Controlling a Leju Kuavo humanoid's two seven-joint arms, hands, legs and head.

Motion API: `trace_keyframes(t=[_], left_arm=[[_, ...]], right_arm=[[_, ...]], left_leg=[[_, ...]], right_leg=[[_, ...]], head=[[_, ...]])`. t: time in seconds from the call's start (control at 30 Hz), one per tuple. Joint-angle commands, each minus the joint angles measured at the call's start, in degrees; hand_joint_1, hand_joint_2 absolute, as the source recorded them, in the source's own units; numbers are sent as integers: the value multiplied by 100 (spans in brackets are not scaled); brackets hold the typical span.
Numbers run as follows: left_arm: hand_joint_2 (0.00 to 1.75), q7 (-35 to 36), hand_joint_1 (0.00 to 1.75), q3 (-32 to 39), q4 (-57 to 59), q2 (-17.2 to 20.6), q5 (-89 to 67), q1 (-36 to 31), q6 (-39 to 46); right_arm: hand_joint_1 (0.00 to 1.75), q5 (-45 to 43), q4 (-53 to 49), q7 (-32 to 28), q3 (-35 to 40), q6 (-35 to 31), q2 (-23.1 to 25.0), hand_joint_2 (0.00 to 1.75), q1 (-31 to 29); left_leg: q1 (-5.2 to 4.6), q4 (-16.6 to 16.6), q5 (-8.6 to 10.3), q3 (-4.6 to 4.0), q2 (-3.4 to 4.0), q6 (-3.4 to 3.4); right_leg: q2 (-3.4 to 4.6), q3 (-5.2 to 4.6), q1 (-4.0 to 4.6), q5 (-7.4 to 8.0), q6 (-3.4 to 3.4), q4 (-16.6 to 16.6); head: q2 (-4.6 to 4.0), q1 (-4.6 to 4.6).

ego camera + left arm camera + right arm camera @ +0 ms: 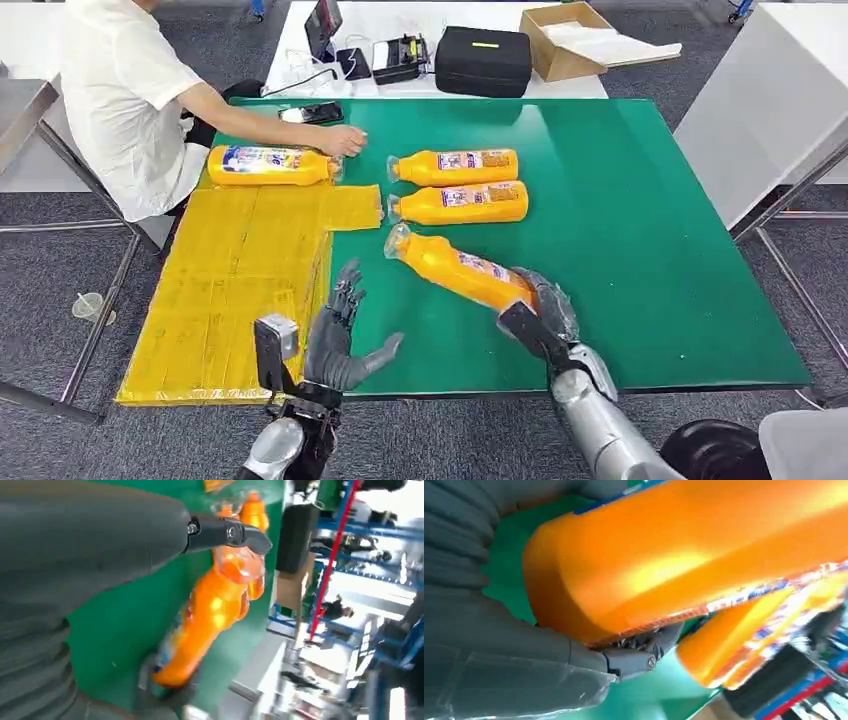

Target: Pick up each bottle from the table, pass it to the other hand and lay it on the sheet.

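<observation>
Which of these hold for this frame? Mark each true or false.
1. The right robot hand grips an orange plastic bottle. True.
2. The left robot hand also grips that bottle. False: it is open, apart from the bottle.
3. One orange bottle lies on the yellow sheet. True; a person's hand touches it.
4. Four bottles lie on the green mat. False: two lie there.

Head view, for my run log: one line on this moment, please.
right robot hand: grips bottle | left robot hand: open, waiting | yellow sheet: one bottle laid
</observation>
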Motion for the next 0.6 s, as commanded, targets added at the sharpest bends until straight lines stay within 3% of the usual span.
trace_keyframes(t=[0.03, 0.47, 0.6], left_arm=[[175, 32, 0, 10, 250, 109, 371, -97, 163], [175, -12, 0, -19, 25, 162, 685, -87, 303], [175, 10, 0, -101, 17, 166, 841, -154, 97]], right_arm=[[175, -615, -1649, -197, 318, 9, 521, 175, 649], [169, -926, -1390, -420, 917, -203, 739, 175, 706], [175, -934, -891, -441, 1363, -4, 797, 175, 434]], left_leg=[[2, -1, -6, 2, 13, -2], [4, 2, -16, 6, 21, -2], [3, -1, -10, -2, 21, -1]], right_leg=[[7, -2, 4, -4, -15, 0], [10, 1, 8, -11, -26, -1], [12, -8, 5, -5, -20, -3]], head=[[0, -2], [0, 0], [0, 2]])
